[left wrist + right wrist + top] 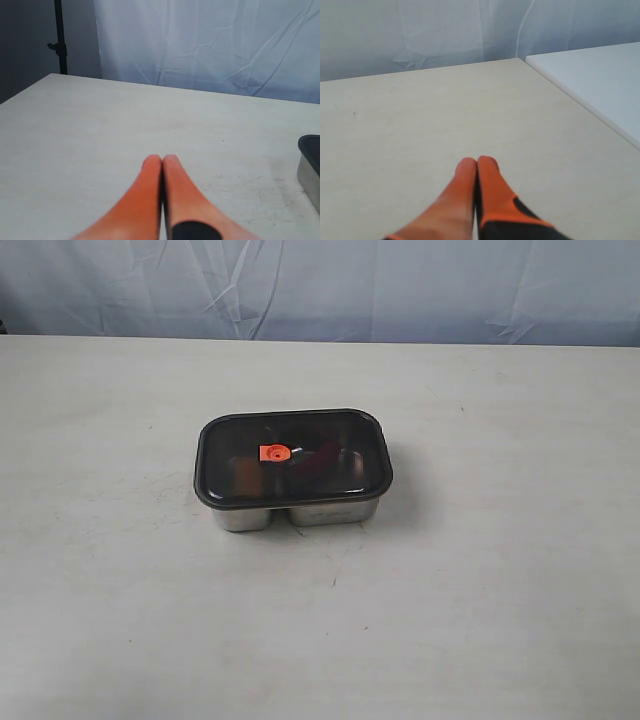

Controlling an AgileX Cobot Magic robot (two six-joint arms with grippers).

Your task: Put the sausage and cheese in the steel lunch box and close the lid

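Through the dark lid [240, 445] I make out only a dim reddish shape, maybe the sausage [322, 457]; the cheese I cannot pick out. The left wrist view cuts off the steel lunch box [309, 177]. 1 box, 1 lid seated on it, mid-table [500, 590]. 2 grippers: left gripper [162, 159] and right gripper [476, 161], fingertips pressed together, empty.

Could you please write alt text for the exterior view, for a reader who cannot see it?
A steel lunch box sits closed near the middle of a pale table, its dark translucent lid on top with an orange valve tab at the centre. A wrinkled pale backdrop hangs behind; no robot arm is in view.
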